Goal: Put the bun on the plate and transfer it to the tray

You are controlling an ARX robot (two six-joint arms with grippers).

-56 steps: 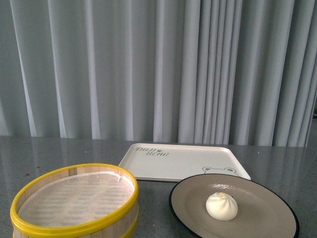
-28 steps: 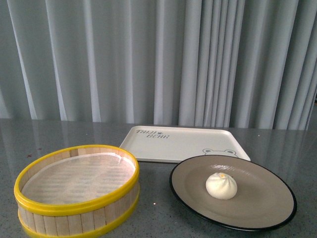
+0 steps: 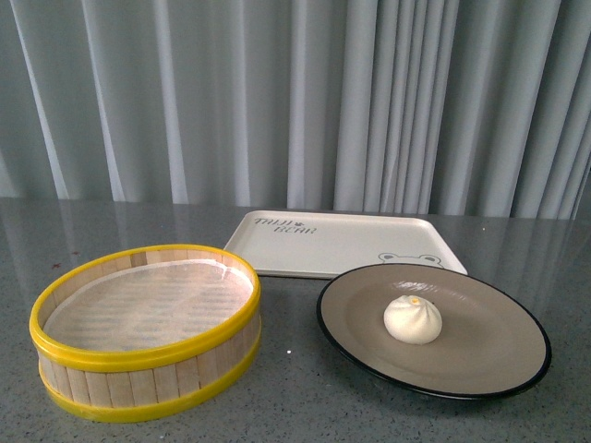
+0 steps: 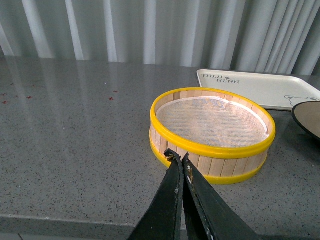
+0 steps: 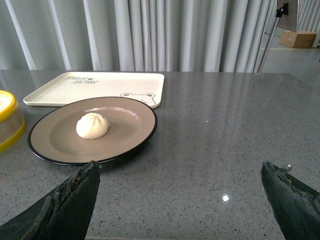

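The white bun [image 3: 413, 319] sits on the grey-beige plate [image 3: 489, 355] at the front right of the table; both also show in the right wrist view, bun [image 5: 92, 125] on plate [image 5: 130, 125]. The cream tray [image 3: 342, 242] lies flat behind the plate, empty, and shows in the right wrist view [image 5: 100, 87] and the left wrist view [image 4: 260, 87]. My left gripper [image 4: 178, 157] is shut and empty, just in front of the steamer basket. My right gripper [image 5: 180, 172] is wide open and empty above the table, nearer than the plate. Neither arm shows in the front view.
A yellow-rimmed wooden steamer basket [image 3: 148, 328] stands at the front left, with nothing in it, also seen in the left wrist view [image 4: 212, 132]. Grey speckled tabletop [image 5: 225, 150] stretches to the right of the plate. Grey curtains [image 3: 295, 92] hang behind the table.
The front view has tilted: basket, plate and tray sit higher in the picture now and more of the table's front shows. The bun stays on the plate.
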